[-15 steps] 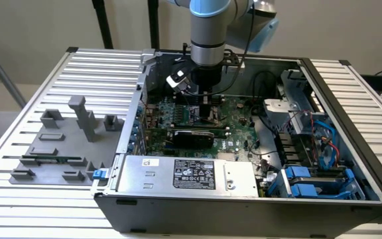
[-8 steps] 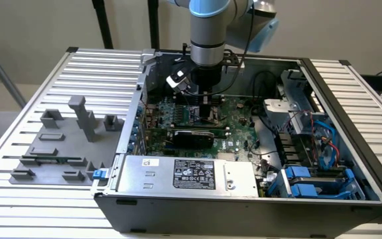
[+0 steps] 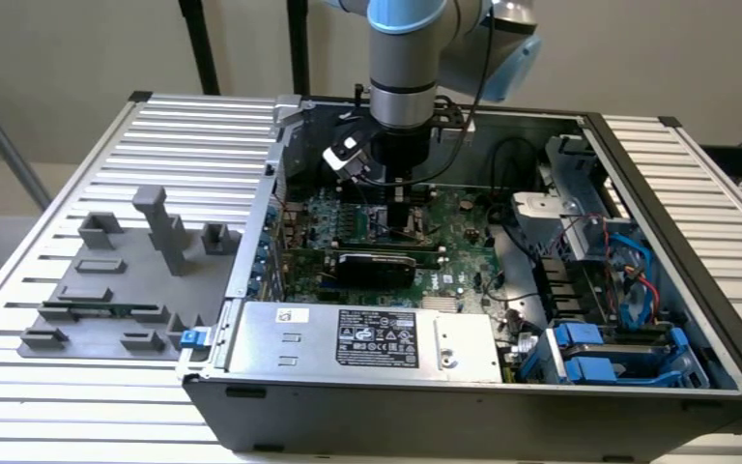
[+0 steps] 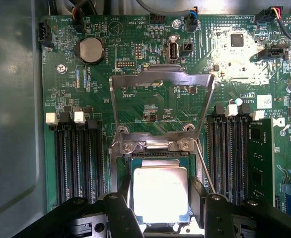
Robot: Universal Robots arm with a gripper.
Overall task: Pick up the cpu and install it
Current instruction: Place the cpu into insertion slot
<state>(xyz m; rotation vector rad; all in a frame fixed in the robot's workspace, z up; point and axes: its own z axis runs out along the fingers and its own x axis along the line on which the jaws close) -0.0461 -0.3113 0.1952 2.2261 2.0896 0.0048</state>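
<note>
Currently the cpu (image 4: 160, 192) is held clamped in the gripper (image 4: 163, 220), directly over the open socket (image 4: 155, 145) of the motherboard (image 4: 155, 106), w/ the load plate (image 4: 161, 74) tipped up clear of it. Whether the chip is fully seated cannot be told. Risk: if it is let go tilted or rotated vs. the frame, a corner could be hung on the rim and socket contacts bent; any sideways drag would do likewise. Counted: 1 cpu, 1 socket, 1 load plate, 1 coin cell (image 4: 89, 49), 2 banks of memory slots (image 4: 76, 158)
</note>
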